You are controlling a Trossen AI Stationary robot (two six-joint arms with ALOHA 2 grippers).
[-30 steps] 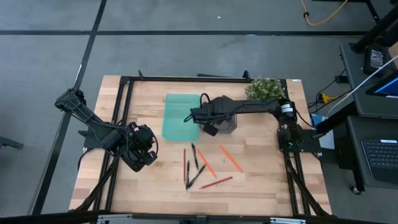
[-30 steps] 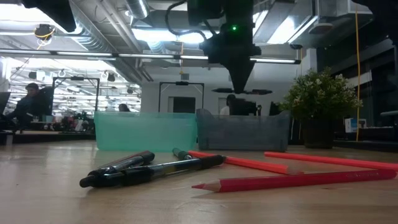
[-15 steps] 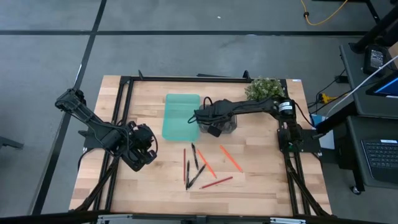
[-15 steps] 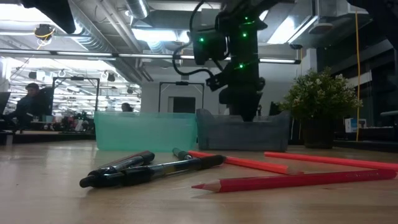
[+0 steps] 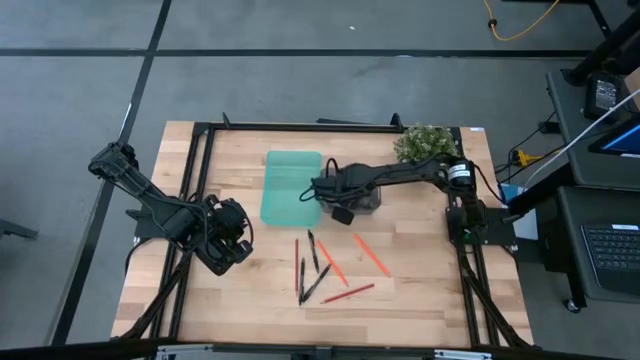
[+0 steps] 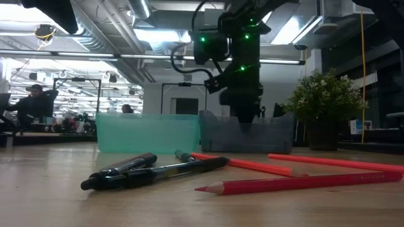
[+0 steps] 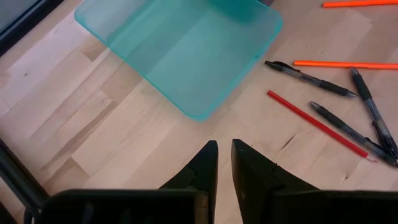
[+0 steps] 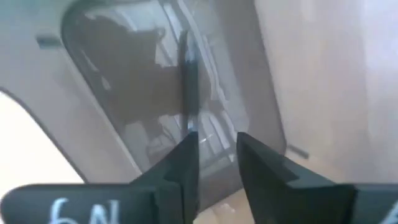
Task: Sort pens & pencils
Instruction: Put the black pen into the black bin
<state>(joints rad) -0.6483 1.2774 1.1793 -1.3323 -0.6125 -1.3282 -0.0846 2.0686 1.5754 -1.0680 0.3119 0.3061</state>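
Observation:
Several pens & pencils lie loose on the wooden table: black pens (image 5: 313,251) (image 6: 151,173), orange ones (image 5: 371,254) and red ones (image 5: 348,292) (image 6: 297,183). One more dark pen (image 8: 186,81) lies on the floor of the grey tray (image 8: 124,93) (image 6: 246,135). My right gripper (image 8: 214,155) (image 5: 322,191) points down into that tray, open, with nothing between its fingers; whether one fingertip brushes the pen's end I cannot tell. My left gripper (image 7: 224,149) (image 5: 235,238) hovers at the table's left with only a narrow gap, empty.
A teal tray (image 5: 290,187) (image 7: 180,50) stands just left of the grey one, nothing visible in it. A potted plant (image 5: 425,143) stands at the far right corner. Black frame rails (image 5: 195,180) run along the table's sides. Bare wood lies near the front edge.
My right gripper has come down from above the grey tray until its fingers reach into it. The loose pens and pencils on the table have stayed where they were.

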